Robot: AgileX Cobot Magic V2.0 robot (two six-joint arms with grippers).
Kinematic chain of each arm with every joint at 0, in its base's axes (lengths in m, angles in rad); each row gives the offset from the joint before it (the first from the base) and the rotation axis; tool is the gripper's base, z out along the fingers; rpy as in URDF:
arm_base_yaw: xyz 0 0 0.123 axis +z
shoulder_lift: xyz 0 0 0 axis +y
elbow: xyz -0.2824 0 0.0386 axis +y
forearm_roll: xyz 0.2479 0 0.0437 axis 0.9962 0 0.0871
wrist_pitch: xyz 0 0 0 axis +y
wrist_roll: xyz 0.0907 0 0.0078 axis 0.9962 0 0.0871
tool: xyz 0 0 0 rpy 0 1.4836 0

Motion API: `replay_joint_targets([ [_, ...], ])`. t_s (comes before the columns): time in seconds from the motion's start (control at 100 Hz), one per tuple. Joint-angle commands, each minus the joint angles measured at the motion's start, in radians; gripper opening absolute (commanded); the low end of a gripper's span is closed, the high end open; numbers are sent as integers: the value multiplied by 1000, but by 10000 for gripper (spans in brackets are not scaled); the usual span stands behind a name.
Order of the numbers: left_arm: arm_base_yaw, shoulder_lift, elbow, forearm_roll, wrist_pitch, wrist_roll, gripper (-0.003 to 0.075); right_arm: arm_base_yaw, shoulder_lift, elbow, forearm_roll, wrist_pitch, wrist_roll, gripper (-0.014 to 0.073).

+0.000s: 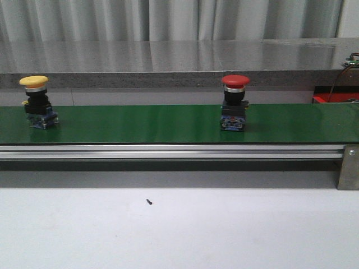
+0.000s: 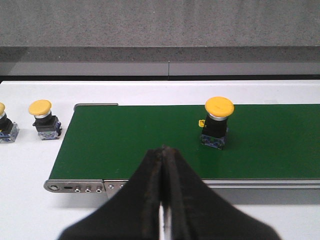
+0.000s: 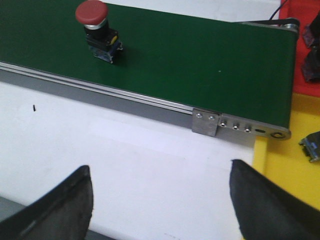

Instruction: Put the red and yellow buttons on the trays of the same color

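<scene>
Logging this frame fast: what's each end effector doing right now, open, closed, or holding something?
Left end effector: closed, fingers pressed together, holding nothing.
Right end effector: open wide, holding nothing.

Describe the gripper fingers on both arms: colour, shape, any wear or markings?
Only fingers show, in the wrist views. The left gripper has two black fingers, broad at the base and tapering to narrow tips; their inner edges look scuffed and brownish. The right gripper has two black, matte fingers with rounded outlines. No markings, labels or cables are visible on either. The arms themselves are out of view.
</scene>
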Motion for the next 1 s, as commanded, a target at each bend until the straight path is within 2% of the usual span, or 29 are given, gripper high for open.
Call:
replay_joint_targets([
  [0.0,-5,4,-25,-22,-68,0,-19,-1,86,-83,62,-43,-8,579],
  [0.45,-5,4,-25,-22,-68,0,-20,13,556,-415,63,5,-47,579],
  [0.72,-5,4,-25,-22,-68,0,-20,111,703,-507,32,-31,-60,579],
  [0.99,-5,4,-25,-22,-68,0,-19,134,804,-561,29,-56,-60,579],
])
